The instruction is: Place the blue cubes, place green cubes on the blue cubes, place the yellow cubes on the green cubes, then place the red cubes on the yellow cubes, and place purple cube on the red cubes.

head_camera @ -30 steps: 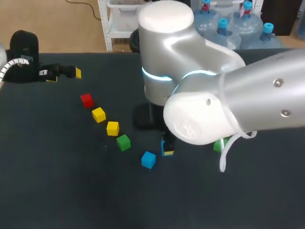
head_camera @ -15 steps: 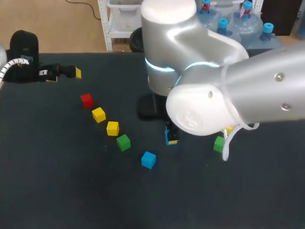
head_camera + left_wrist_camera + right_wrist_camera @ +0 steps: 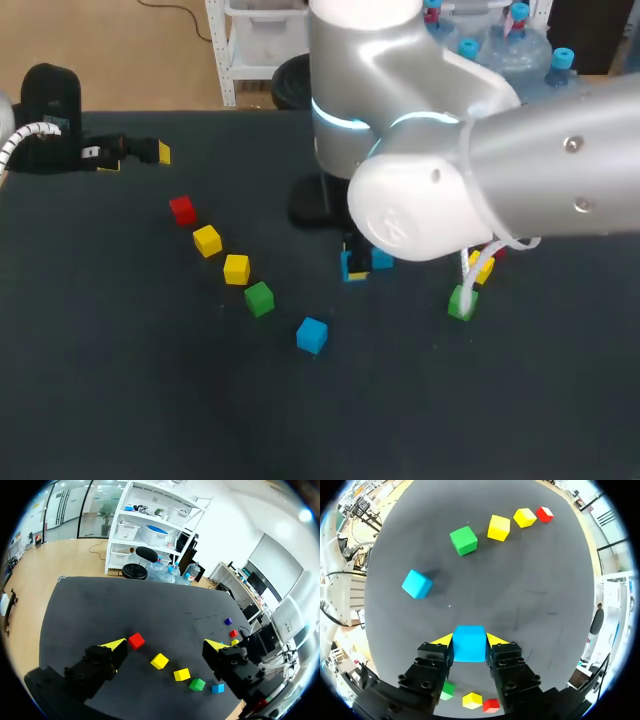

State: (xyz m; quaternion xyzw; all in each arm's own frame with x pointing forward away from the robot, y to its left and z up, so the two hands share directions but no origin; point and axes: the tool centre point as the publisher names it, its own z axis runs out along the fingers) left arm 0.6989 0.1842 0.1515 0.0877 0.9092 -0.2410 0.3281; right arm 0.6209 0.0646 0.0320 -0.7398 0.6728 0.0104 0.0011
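The left fingers (image 3: 165,645) sit near the far left corner of the surface (image 3: 120,400), spread wide with nothing between them. Ahead of them a slanting row crosses the surface: a red cube (image 3: 182,209), a first yellow cube (image 3: 207,240), a second yellow cube (image 3: 236,268), a green cube (image 3: 259,298) and a loose blue cube (image 3: 312,334), each apart from the next.

The right fingers (image 3: 469,640) are closed from both sides on the held blue cube (image 3: 469,647). Over the last second the right arm has carried it away from the blue end of the row, toward the far side and nearer the right-hand cluster. That cluster has the other green cube (image 3: 462,302), the other yellow cube (image 3: 483,268) and the other red cube (image 3: 497,252), which is partly hidden by the arm. A purple cube (image 3: 228,621) lies beyond them.

So one base cube seems to be in hand, nothing is stacked, and setting it down comes first.

Bare surface lies between the row and the cluster, and more along the near edge. The cluster itself is tight, and the arm hides much of the right side.
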